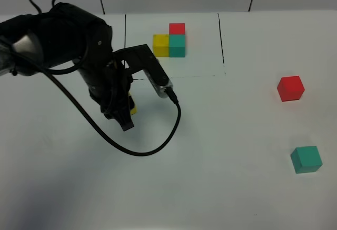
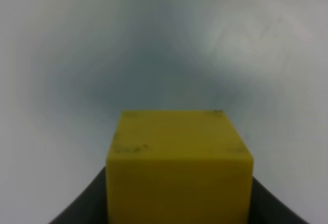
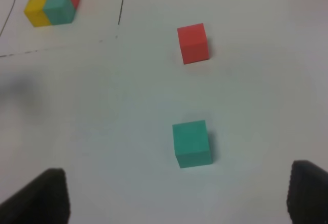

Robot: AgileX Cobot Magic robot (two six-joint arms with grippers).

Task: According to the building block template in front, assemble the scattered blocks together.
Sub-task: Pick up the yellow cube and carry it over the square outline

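While seen from the high camera: left arm [image 1: 68, 40] bends down over the counter [image 1: 226, 135], cable [image 1: 142, 148] looping beside it; yellow block [image 1: 132, 107] mostly hidden under the wrist, near the black-framed template [image 1: 169, 41].
Loose cubes: red block [image 1: 290, 88] and teal block [image 1: 306, 159] well apart at the right, each slightly turned, no long side.
Left wrist view: left jaws clamped on the yellow block, a flat face toward the camera.
Right wrist view: right jaws apart, hovering above the counter, teal block nearest.
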